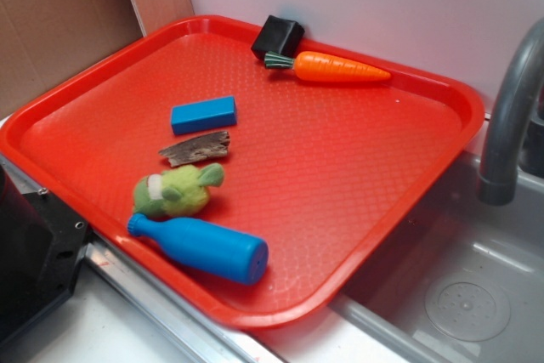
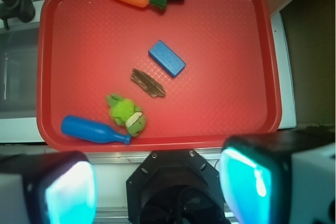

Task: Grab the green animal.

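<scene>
in the wrist view the fingers [image 2: 71,192] fill the bottom edge, two pale blocks with glowing teal faces, one at each lower corner. they stand wide apart with nothing between them, and the gripper [image 2: 157,195] hangs off the near side of the tray, over the black mount [image 2: 176,184] and the metal strip along the tray's edge.

the red tray [image 1: 408,201] holds everything. the green animal [image 1: 174,190] lies near the tray's near rim, a fuzzy yellow-green lump on its side with a white tag across one end and stubby ears pointing toward the tray's middle. the blue bottle [image 1: 204,248] lies flat just beside it, between it and the rim, so close that i cannot tell whether they touch. its narrow neck points toward the gripper's side and its wide base points toward the sink.

just beyond the animal lies a flat brown scrap [image 1: 195,148], like bark, apart from it. past that sits a blue block [image 1: 204,114], near the scrap but not touching. at the far rim the carrot [image 1: 336,67] lies on its side, its green top against a black block [image 1: 277,37] that leans at the tray's back edge.

in the exterior view a grey faucet [image 1: 510,116] curves down at the right over a grey sink [image 1: 459,295], which the tray partly overhangs. a white wall stands behind, with brown board at the left.
</scene>
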Motion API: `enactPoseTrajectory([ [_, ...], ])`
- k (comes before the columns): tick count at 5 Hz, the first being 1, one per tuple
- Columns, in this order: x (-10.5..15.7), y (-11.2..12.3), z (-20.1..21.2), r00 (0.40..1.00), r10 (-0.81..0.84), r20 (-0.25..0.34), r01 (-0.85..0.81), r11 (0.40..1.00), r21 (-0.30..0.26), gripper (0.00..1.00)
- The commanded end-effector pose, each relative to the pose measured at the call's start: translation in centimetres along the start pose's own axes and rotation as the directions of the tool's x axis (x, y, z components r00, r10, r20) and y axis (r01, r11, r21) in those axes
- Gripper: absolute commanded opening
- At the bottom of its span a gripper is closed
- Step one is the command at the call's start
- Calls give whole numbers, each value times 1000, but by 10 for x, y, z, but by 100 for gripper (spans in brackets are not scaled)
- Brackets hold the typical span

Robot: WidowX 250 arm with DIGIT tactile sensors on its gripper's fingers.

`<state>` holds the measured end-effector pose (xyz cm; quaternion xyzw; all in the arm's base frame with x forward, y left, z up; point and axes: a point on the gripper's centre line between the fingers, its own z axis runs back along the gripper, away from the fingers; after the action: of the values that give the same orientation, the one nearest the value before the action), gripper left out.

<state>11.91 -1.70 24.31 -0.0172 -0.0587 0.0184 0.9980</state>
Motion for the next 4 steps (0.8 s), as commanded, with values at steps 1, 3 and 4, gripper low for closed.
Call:
enactPoseTrajectory([
  [1,0,0,0,1000,0,0,0,1000,0,100],
  [3,-19,-26,-99,995,-81,50,83,996,-40,100],
  [4,-21,-29,-145,993,-106,43,109,991,-76,100],
])
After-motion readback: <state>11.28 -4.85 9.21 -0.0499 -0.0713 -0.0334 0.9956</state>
